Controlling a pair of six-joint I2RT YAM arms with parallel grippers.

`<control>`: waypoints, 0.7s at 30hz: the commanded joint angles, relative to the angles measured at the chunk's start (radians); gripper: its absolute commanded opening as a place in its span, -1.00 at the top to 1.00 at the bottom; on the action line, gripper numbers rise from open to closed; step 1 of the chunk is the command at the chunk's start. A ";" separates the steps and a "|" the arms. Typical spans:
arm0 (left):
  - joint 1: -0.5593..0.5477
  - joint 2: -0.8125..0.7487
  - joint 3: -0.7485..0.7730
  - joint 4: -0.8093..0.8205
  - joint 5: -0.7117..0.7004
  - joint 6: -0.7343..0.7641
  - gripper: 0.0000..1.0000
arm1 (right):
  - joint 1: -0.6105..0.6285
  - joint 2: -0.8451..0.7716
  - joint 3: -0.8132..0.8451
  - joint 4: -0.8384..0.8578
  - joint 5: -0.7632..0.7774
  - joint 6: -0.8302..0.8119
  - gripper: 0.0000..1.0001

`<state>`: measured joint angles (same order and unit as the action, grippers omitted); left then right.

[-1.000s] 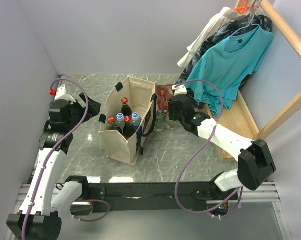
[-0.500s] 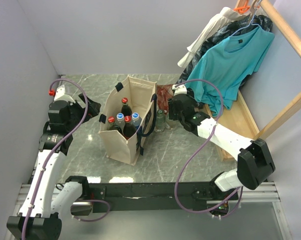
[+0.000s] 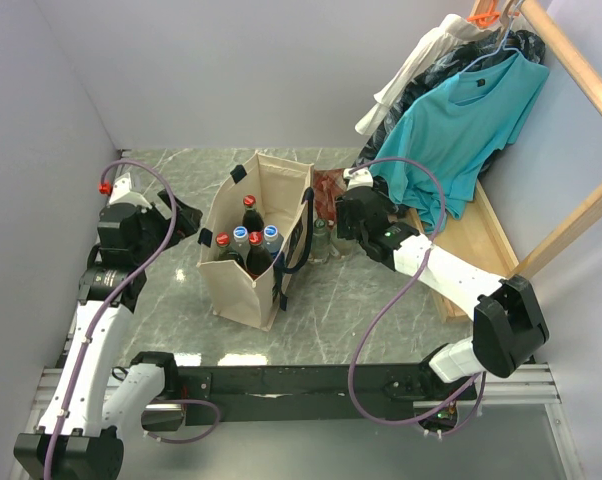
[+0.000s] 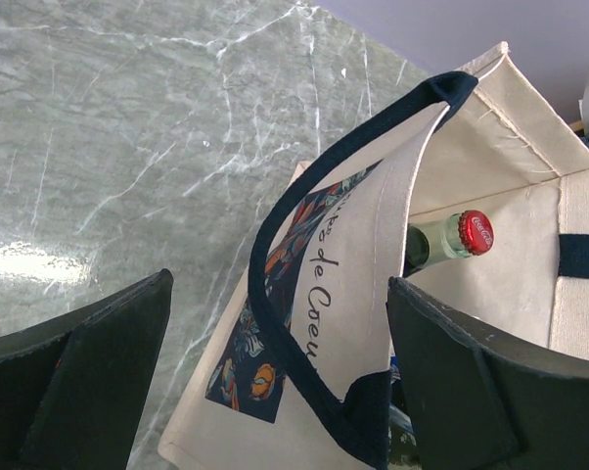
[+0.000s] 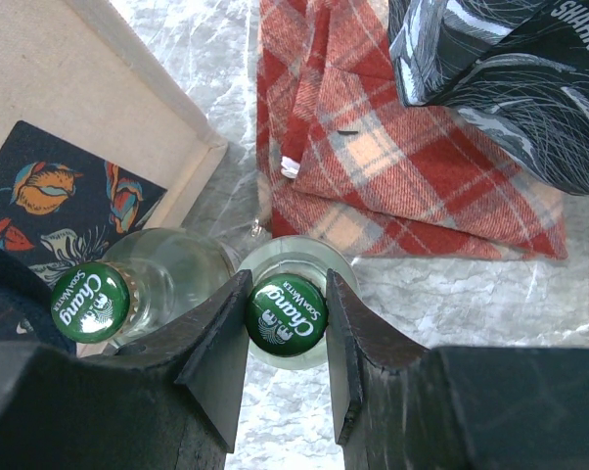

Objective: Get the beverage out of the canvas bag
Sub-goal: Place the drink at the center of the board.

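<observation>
**Right tool** (image 5: 287, 284): the jaws are closed on the held bottle (image 5: 287, 315), with one finger against each side of its green cap. The cap reads "Chang SODA WATER" in white. The held bottle is clear glass and stands upright on the worktop (image 5: 490, 294). Its long axis is vertical and its cap points straight up into the tool. It is outside the canvas bag (image 3: 239, 292), just beside the bag's outer wall.

A second bottle (image 5: 90, 302) with the same "Chang SODA WATER" cap stands upright just outside one finger of the right tool. Whether the two bottles touch cannot be told. The bag wall next to it carries a navy patch with orange leaf shapes.

A folded plaid cloth (image 5: 392, 147) lies ahead of the fingertips. Past it, a dark garment (image 5: 510, 88) shows the lettering "SHARK".

**Left tool** (image 4: 278, 282): the jaws are spread wide and hold nothing. The bag's printed wall and navy handle (image 4: 275, 294) lie below the tool. The script on the print reads "de Coeu"; the rest is hidden.

The bag stands upright with its mouth open upward. Inside, a Coca-Cola bottle (image 4: 474, 232) with a red "Coca-Cola" cap points toward the opening.
</observation>
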<state>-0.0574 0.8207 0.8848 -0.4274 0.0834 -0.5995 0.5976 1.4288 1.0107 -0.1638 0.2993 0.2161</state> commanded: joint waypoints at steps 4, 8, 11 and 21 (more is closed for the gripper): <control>0.004 -0.029 -0.004 0.015 -0.008 -0.014 -0.93 | -0.002 -0.001 0.066 0.052 0.006 0.005 0.06; 0.004 -0.037 -0.009 0.012 -0.013 -0.014 -0.93 | -0.002 0.009 0.078 0.047 -0.002 0.006 -0.03; 0.004 -0.035 -0.010 0.012 -0.007 -0.013 -0.93 | -0.002 0.009 0.078 0.047 0.000 0.008 -0.04; 0.004 -0.032 -0.003 0.007 -0.020 -0.008 -0.93 | -0.002 -0.065 0.101 0.014 0.050 -0.029 -0.11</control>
<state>-0.0574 0.7994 0.8806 -0.4328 0.0803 -0.5999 0.5976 1.4265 1.0473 -0.1585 0.3061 0.2119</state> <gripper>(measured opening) 0.966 0.549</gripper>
